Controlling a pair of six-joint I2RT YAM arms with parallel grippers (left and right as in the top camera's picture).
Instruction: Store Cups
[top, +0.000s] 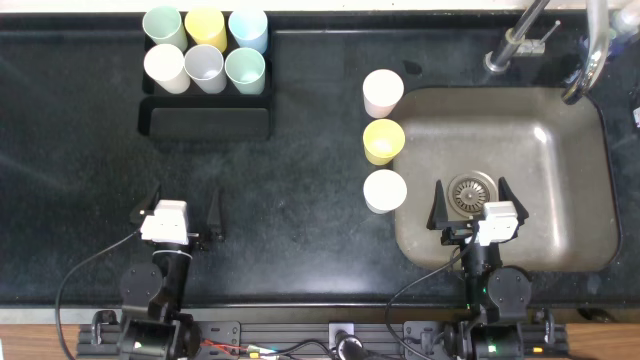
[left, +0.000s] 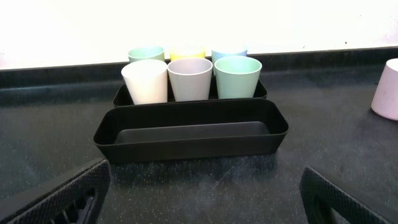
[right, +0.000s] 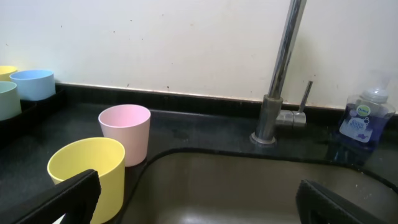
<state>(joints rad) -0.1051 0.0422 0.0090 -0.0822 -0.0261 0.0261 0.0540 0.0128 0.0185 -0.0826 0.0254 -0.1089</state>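
Three loose cups stand in a row on the dark counter beside the sink: a pink cup (top: 382, 92) (right: 125, 134), a yellow cup (top: 383, 141) (right: 87, 177) and a white cup (top: 385, 191). Three black trays sit at the back left. The two far trays hold several upright cups (left: 190, 78); the near tray (top: 205, 122) (left: 189, 129) is empty. My left gripper (top: 180, 212) (left: 202, 193) is open, well above the counter in front of the empty tray. My right gripper (top: 470, 205) (right: 199, 199) is open over the sink, near its drain.
The steel sink (top: 560, 170) takes up the right side, with a faucet (top: 520, 35) (right: 280, 81) behind it and a blue soap bottle (right: 364, 118) at its corner. A raised counter edge runs along the back wall. Bare counter lies between the trays and the loose cups.
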